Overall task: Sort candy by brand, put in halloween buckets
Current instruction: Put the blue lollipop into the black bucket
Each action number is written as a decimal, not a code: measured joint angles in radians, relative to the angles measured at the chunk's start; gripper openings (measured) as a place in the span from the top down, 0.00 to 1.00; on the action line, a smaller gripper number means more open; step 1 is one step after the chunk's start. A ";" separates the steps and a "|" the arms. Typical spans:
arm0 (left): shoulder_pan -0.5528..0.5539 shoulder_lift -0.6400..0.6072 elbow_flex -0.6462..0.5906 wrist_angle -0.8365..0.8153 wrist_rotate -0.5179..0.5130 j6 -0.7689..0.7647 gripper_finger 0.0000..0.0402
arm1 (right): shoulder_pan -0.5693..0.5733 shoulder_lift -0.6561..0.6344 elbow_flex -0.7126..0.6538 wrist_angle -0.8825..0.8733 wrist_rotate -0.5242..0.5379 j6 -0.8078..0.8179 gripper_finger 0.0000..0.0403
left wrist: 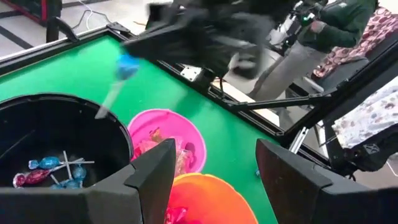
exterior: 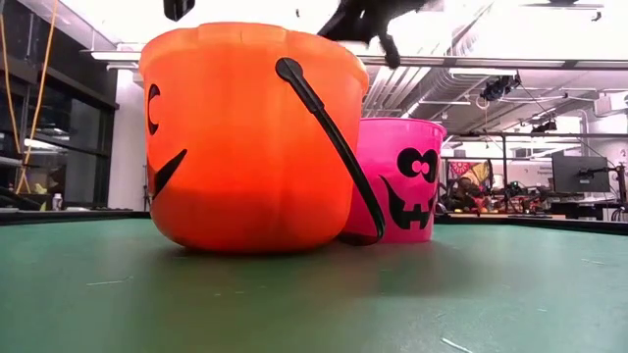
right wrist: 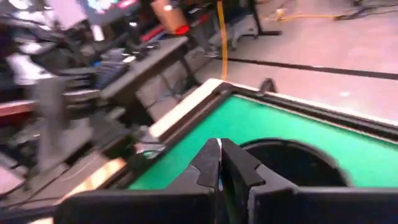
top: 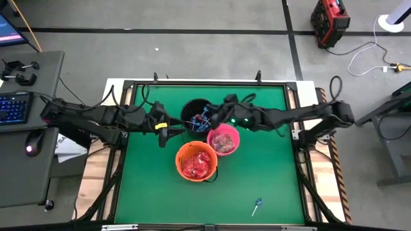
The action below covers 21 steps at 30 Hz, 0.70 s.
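Three buckets stand close together mid-table: the black one (top: 194, 114) holds blue-headed lollipops (left wrist: 65, 174), the pink one (top: 223, 140) wrapped candy, the orange one (top: 196, 162) red packets. My right gripper (top: 212, 120) hovers over the black bucket (left wrist: 56, 137), shut on a blue-headed lollipop (left wrist: 126, 66). My left gripper (left wrist: 214, 180) stands open and empty above the table, left of the buckets (top: 168, 133). The low view shows the orange (exterior: 245, 137) and pink (exterior: 402, 181) buckets resting on their bases. My right gripper holds the lollipop at or just beside its blue head (left wrist: 129, 62); blur hides the exact place of contact. The white stick (left wrist: 107, 102) slants down below the head. The lollipop hangs clear above the black bucket's opening.
One more lollipop (top: 257, 206) lies alone on the green mat (top: 270, 179) near the front right. The table's dark frame (top: 302, 154) runs round the mat. A person (left wrist: 323, 31) stands beyond the table in the left wrist view.
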 joint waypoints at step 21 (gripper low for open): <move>0.000 0.000 0.000 0.005 -0.013 -0.016 0.47 | -0.085 -0.045 0.001 -0.358 -0.585 0.324 0.34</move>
